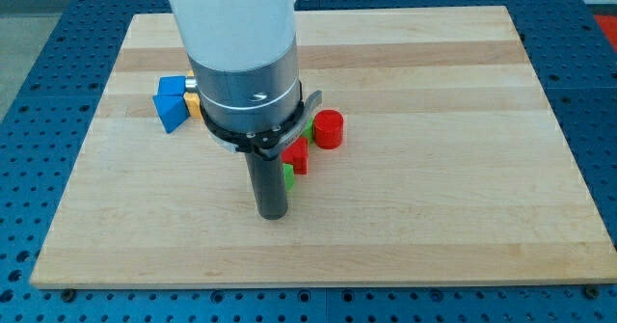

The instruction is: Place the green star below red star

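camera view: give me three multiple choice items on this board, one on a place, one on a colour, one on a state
1. Where is my tip?
A. just left of the small green block
B. beside the blue blocks
C. off the board

2. What colour is the cylinder?
A. blue
B. red
C. yellow

3. How does the red block by the rod show?
A. fully clear
B. partly hidden by the arm
C. off the board

Answers: 1 A, the green sliver sits against the rod's right side. 2 B, it is plainly red. 3 B, the arm covers its left part.
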{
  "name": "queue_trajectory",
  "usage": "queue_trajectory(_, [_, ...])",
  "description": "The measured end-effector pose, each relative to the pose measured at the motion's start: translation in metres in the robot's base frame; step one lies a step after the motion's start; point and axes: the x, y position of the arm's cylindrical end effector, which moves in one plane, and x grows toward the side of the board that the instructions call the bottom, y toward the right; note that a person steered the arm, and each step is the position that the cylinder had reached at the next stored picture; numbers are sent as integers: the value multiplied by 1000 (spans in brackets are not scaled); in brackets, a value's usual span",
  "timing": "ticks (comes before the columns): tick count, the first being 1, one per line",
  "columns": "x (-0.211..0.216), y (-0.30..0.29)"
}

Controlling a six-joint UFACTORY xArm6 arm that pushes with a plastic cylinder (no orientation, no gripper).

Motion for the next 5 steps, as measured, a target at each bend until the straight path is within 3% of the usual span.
queue_trajectory(1, [11, -2])
queue_trajectory(3, [16, -96])
queue_trajectory(5, [-39, -112])
